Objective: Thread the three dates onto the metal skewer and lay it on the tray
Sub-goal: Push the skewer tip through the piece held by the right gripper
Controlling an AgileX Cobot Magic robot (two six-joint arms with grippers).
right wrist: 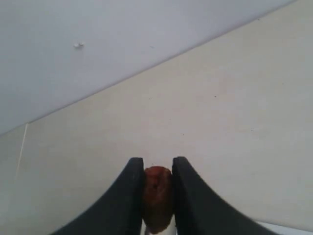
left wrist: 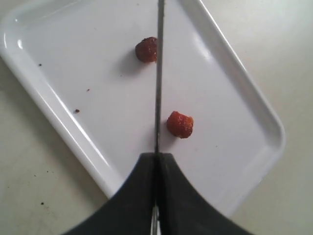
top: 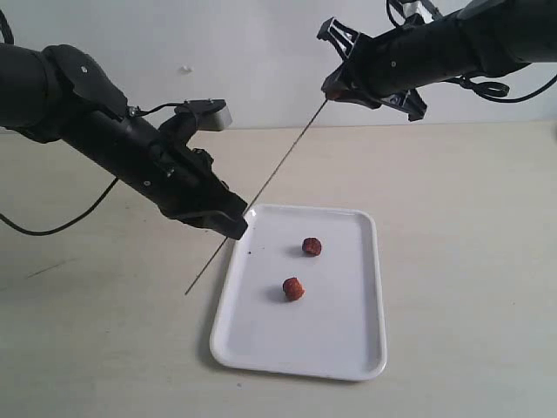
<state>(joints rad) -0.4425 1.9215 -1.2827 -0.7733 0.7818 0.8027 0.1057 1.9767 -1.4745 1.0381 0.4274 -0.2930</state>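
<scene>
The white tray (top: 348, 348) lies on the table, and two dates (top: 312, 246) (top: 294, 289) rest on it. My left gripper (top: 233, 228) is shut on the metal skewer (top: 278, 165), which slants up from near the tray's left edge towards the right gripper. In the left wrist view the skewer (left wrist: 158, 73) runs out from the shut gripper (left wrist: 157, 157) over the tray (left wrist: 58, 122), between the two dates (left wrist: 146, 50) (left wrist: 180, 124). My right gripper (top: 335, 90), raised above the table, is shut on the third date (right wrist: 157, 196) at the skewer's upper tip.
The beige table (top: 470, 226) spreads around the tray, with a pale wall (top: 261, 52) behind. The left arm (top: 104, 131) reaches in low from the left. The right arm (top: 452, 43) comes from the upper right. A few dark crumbs (left wrist: 77, 111) lie on the tray.
</scene>
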